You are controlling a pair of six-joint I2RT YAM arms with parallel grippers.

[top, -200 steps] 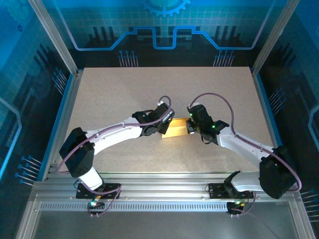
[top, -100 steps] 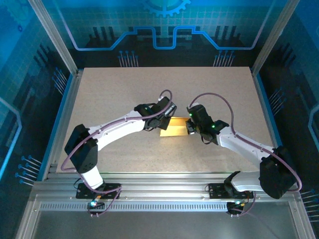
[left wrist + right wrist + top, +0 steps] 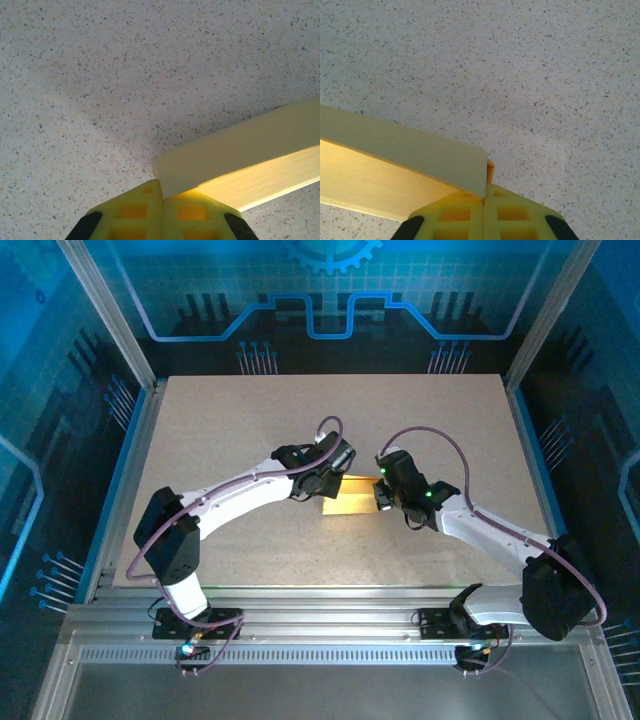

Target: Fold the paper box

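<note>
The paper box [image 3: 350, 497] is pale yellow card lying in the middle of the table between both arms. My left gripper [image 3: 334, 478] is at its left far corner and my right gripper [image 3: 381, 496] is at its right end. In the left wrist view the yellow fingers [image 3: 135, 212] are pressed together, and a corner of a raised card wall [image 3: 240, 150] runs into their seam at my left gripper [image 3: 161, 192]. In the right wrist view my right gripper [image 3: 484, 200] is likewise shut, pinching the end edge of a raised card wall [image 3: 400, 150].
The speckled beige table [image 3: 250, 420] stretches behind and to both sides of the box. Aluminium frame posts [image 3: 105, 310] and blue panels enclose it. The arm bases [image 3: 195, 620] sit on the rail at the near edge.
My left gripper has shifted a little toward the far side at the box's left corner, its arm swinging with it. The right arm and the box have hardly moved.
</note>
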